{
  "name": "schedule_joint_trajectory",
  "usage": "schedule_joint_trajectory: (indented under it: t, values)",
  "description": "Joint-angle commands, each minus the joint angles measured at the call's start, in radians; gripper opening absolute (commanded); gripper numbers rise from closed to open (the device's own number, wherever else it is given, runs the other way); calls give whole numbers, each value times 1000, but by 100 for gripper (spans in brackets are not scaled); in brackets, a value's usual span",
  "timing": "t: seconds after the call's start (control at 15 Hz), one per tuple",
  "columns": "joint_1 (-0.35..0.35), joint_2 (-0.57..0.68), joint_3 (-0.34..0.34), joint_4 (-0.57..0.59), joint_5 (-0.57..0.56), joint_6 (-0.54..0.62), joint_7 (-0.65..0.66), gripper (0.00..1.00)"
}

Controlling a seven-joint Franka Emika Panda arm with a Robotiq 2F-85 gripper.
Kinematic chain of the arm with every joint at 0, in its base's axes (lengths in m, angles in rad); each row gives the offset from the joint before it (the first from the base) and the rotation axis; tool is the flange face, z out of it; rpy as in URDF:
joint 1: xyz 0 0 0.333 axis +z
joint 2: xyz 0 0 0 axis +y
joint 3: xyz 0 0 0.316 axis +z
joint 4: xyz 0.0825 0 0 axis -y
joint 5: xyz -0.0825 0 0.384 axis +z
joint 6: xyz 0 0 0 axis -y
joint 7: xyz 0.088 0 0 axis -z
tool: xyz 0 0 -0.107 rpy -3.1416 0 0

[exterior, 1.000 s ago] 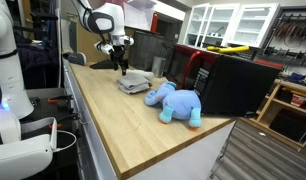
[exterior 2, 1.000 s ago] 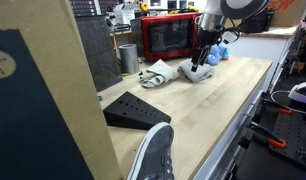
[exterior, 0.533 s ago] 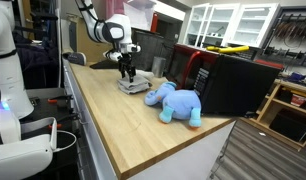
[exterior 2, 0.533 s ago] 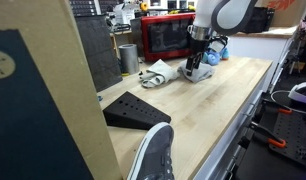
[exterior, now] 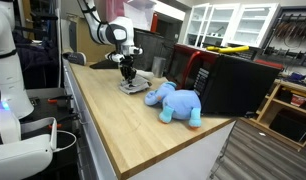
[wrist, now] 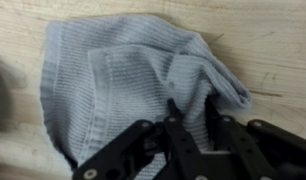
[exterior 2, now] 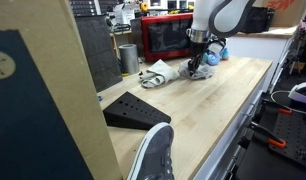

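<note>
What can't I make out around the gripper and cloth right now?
Gripper hold on the cloth: wrist view, fingertips blurred among folds.
Cloth's near edge: wrist view, behind the gripper.
Cloth in an exterior view: too small.
Plush: exterior view, mostly behind the arm.

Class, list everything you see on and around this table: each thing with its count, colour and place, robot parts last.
table: one, light wood, centre
microwave: one, red, at the table's back
cup: one, metal, beside the microwave
cloth: one, grey, crumpled on the table
rag: one, whitish, between cup and cloth
elephant: one, blue plush, beside the cloth
wedge: one, black, on the table
shoe: one, grey, foreground
arm: one, white, above the cloth
gripper: one, black, fingers either side of a cloth fold
</note>
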Motion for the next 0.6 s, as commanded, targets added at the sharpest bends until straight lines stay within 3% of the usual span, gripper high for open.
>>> schedule_joint_trajectory:
  t: [0.0, 0.53]
  values:
    - [-8, -85, -2, -74, 5, -102, -72, 1]
    - [-20, -301, 5, -238, 31, -313, -273, 4]
